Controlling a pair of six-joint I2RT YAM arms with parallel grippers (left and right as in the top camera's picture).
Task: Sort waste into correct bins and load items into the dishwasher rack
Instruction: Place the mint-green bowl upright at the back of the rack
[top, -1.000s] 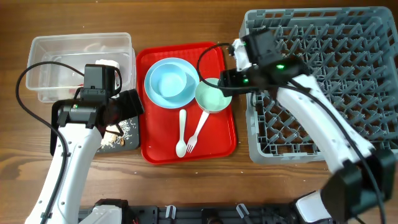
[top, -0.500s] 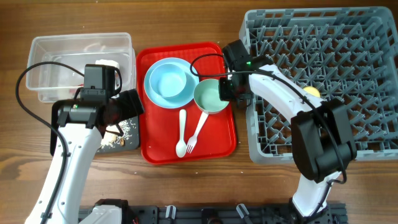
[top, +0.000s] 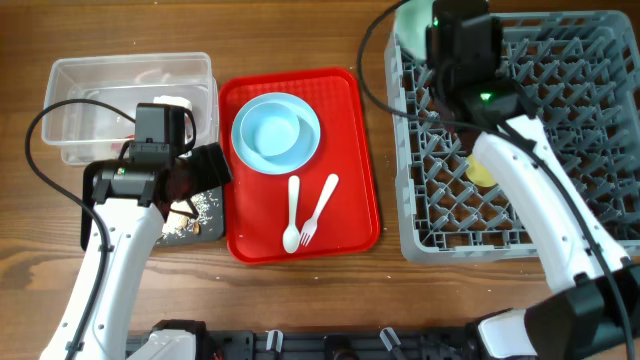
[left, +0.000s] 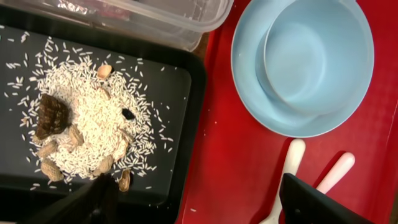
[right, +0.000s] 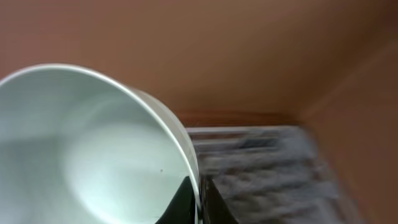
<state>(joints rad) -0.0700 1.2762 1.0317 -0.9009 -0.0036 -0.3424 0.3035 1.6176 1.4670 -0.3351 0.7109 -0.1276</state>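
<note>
The mint-green bowl (right: 93, 155) is held up off the table (top: 300, 300) in your right hand (right: 198, 200). The hand is pinched shut on the rim, one finger inside the wall and one outside. That edge grip leaves the bowl free to be tipped on its side, which is how it would need to sit between the pegs of the rack (top: 560, 120). From above, the arm hangs over the rack's far left corner. Only a pale sliver shows past it there, probably the bowl, and the wrist view is too blurred to tell how high it rides above the pegs. A yellow cup (top: 482, 170) already lies in the rack further in, so pick a free row beside it.

Your left hand (left: 193, 193) is spread wide with nothing between the fingers. It hovers over the near edge of the black tray (left: 180, 93), where the rice and nut scraps (left: 87, 130) sit. Parked there, it is clear of the right arm's path.

The plate (top: 262, 158) with the blue bowl (top: 276, 130) nested in it, the spoon (top: 292, 215) and the fork (top: 320, 208) wait on the red tray (top: 350, 100). All four have yet to be loaded.
</note>
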